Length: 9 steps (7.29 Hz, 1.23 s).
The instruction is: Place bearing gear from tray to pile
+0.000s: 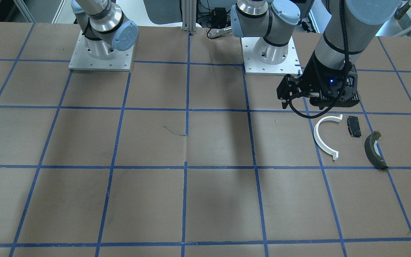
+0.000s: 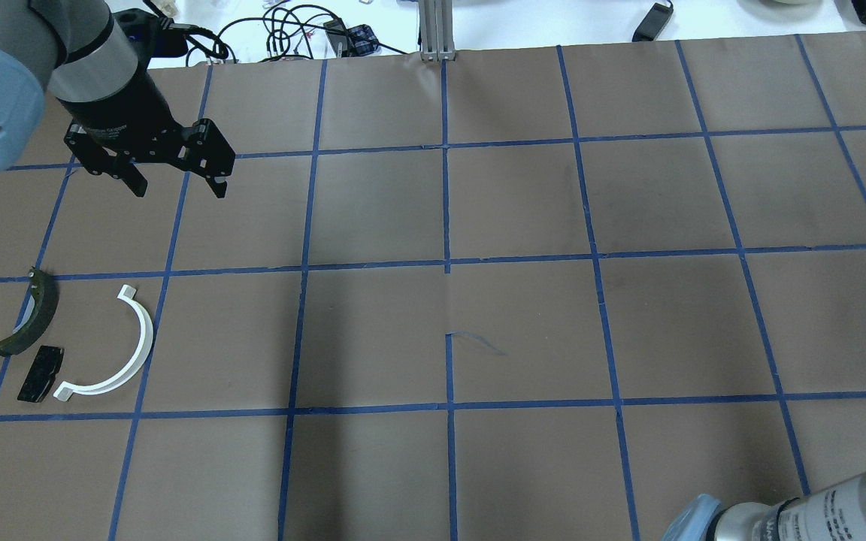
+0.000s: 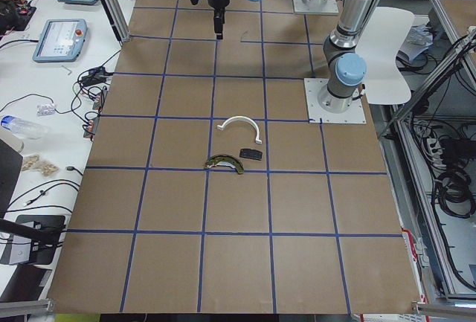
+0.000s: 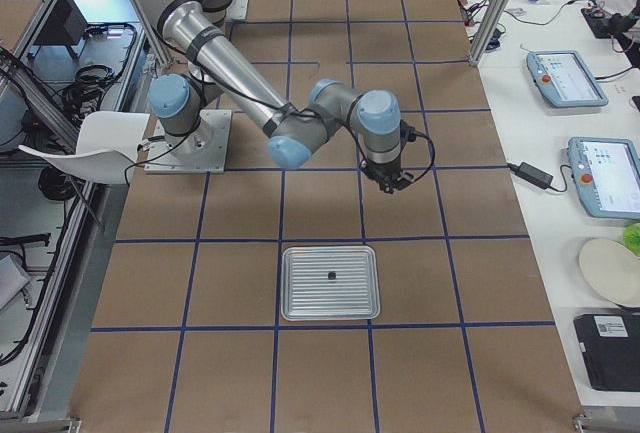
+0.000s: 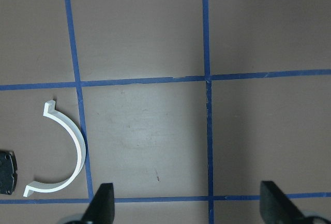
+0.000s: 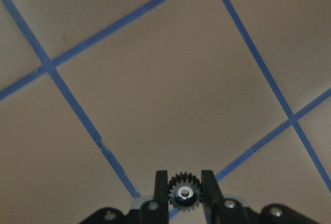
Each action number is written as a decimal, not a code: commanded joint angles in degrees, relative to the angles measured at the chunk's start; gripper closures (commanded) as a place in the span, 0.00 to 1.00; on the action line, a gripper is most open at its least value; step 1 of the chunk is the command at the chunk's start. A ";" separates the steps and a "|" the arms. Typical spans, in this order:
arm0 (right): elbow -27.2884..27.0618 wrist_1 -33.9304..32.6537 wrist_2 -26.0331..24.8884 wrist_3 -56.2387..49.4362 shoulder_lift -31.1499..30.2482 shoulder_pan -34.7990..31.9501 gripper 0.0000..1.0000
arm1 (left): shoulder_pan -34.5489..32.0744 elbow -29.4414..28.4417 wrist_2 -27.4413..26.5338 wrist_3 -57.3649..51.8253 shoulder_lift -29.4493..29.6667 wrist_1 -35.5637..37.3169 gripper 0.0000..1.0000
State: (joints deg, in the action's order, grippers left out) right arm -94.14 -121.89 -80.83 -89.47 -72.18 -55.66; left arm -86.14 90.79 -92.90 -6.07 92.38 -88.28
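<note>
1. Pick done: the right gripper [image 6: 184, 182] pinched the bearing gear [image 6: 184, 193], clear of the tray [image 4: 300, 298].
2. Left to do: carry it to the faraway pile [image 2: 148, 334] and release. The left gripper [image 2: 179, 188] hung spread, empty.

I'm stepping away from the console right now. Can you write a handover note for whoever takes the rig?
Right gripper: shut on the bearing gear, held above bare table beyond the tray.
Left gripper: open, empty, hovering near the pile.
Pile, at the robot's left end of the table: white half-ring, black pad, olive shoe piece.
Done: gear is out of the tray.
Left: carry it across to the pile and release.
Note: a small dark item lies in the tray, too small to identify.
</note>
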 commanded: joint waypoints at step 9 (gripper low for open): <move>-1.05 -7.14 0.76 91.58 10.45 -51.12 0.92 | 0.18 1.67 0.00 -0.09 -1.06 0.83 0.00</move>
State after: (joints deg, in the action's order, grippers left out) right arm -94.97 -127.18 -80.26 0.29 -65.35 -104.43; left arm -86.03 92.39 -92.94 -6.15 91.35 -87.51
